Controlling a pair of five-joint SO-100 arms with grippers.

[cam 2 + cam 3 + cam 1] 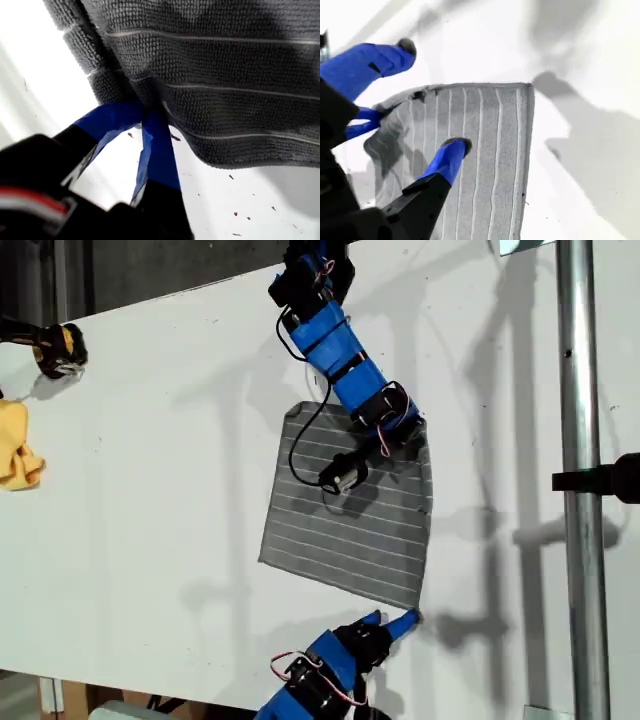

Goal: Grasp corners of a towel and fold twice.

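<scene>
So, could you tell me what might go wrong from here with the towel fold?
My first claw is shut on only the very tip of a corner of the grey striped towel, so it may slip out on lifting. My second claw is open over the cloth, apparently inside the edge rather than on a corner; closing there could bunch it.

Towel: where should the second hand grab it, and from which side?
Pinch the towel's lower-right corner in the exterior view, coming in from outside its edge. It lies flat, so only an edge lets a finger slip under. My first hand holds the upper-right corner; my open second hand is nearest.
</scene>
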